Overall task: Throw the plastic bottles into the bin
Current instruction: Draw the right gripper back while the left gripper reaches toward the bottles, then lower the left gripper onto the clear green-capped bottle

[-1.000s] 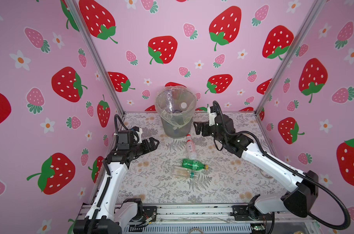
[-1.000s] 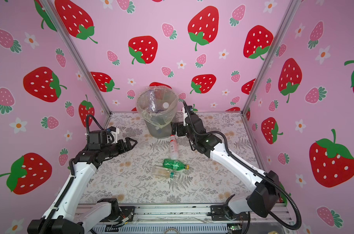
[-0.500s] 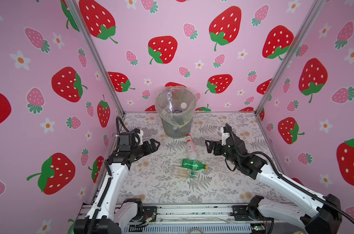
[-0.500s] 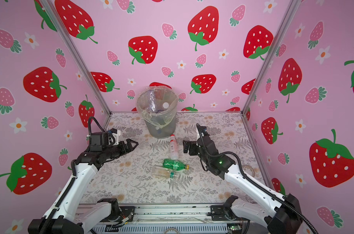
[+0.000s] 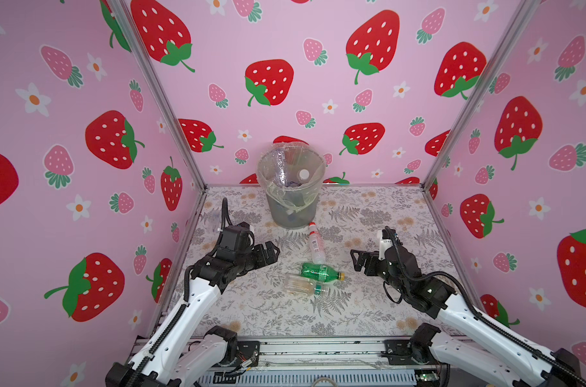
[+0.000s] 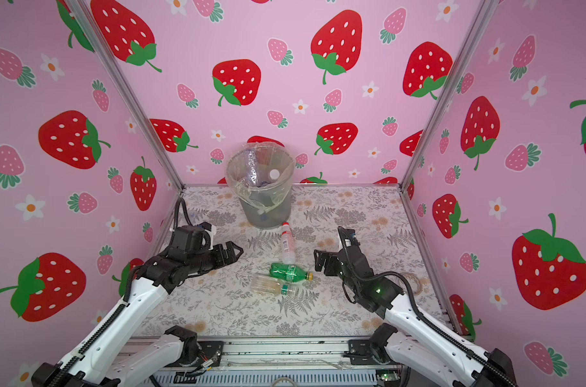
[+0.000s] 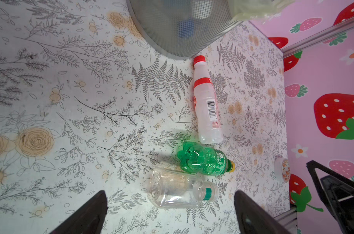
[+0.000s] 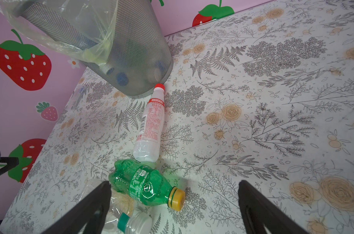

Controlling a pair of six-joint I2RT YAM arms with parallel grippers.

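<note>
The left gripper (image 5: 274, 250) and the right gripper (image 5: 353, 260) are both wide open and hold nothing. Between them lie a green bottle (image 5: 319, 271), a clear bottle (image 5: 303, 284) touching it, and a white bottle (image 5: 316, 244) with its red cap right beside the bin (image 5: 284, 214) at the back.

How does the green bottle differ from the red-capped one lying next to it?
The green bottle is see-through green with a yellow cap; the red-capped bottle is milky white. The green bottle lies crosswise, the red-capped bottle points its cap at the bin. Both lie capped on their sides, ungripped.
</note>
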